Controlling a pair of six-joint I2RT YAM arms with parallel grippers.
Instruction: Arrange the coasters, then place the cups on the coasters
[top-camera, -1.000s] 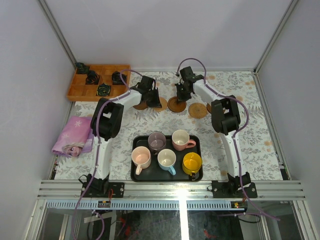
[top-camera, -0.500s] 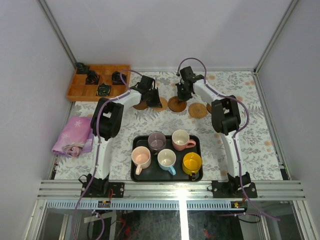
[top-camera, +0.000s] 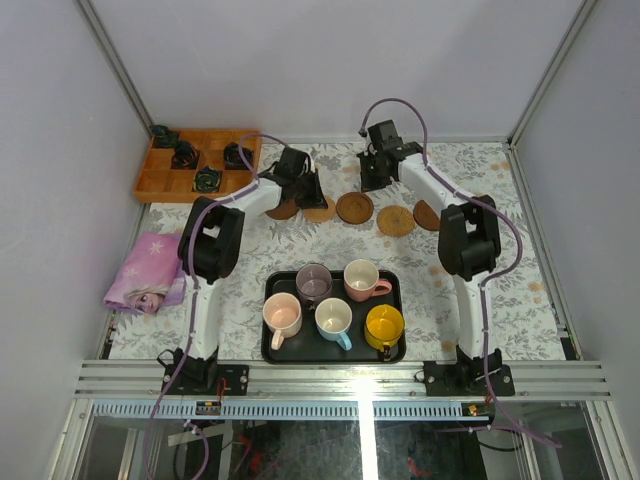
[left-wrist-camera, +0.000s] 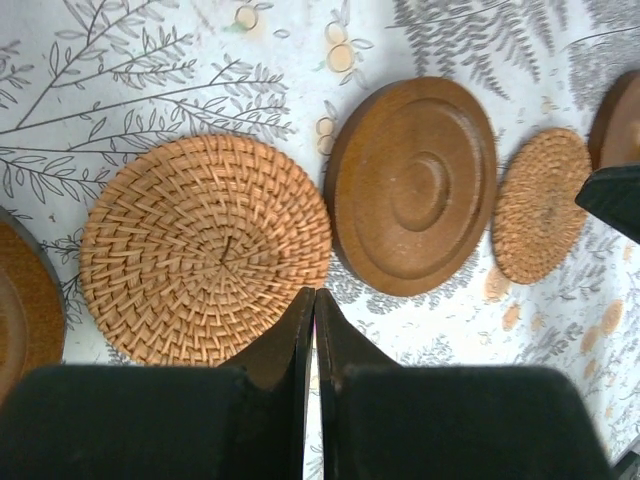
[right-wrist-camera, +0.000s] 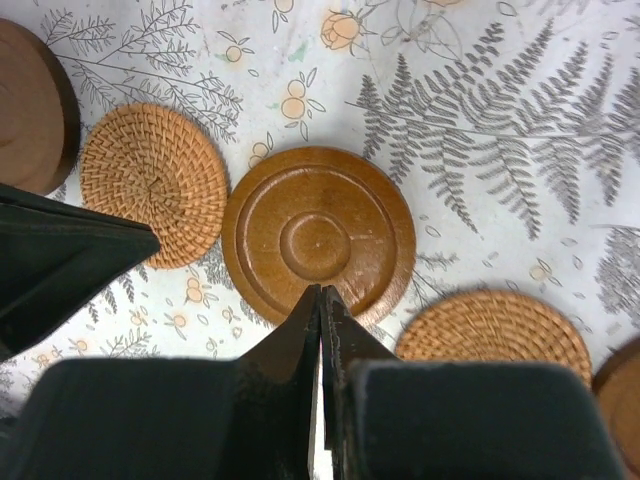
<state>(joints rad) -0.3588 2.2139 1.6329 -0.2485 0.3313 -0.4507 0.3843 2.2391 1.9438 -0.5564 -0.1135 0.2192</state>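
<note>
Looking down, I see five coasters (top-camera: 395, 220) lying flat in a line whose long axis runs left to right across the far table (top-camera: 500, 280), wood and woven alternating. The five cups (top-camera: 334, 320) stand mouth-up on the tray (top-camera: 268, 350) near the bases, the salmon one's handle pointing right. The left gripper (left-wrist-camera: 314, 300) and right gripper (right-wrist-camera: 320, 298) are both pressed together on nothing; since a second ago the right has drawn back from the centre coaster (top-camera: 354, 207), baring more of the rightmost disc.
</note>
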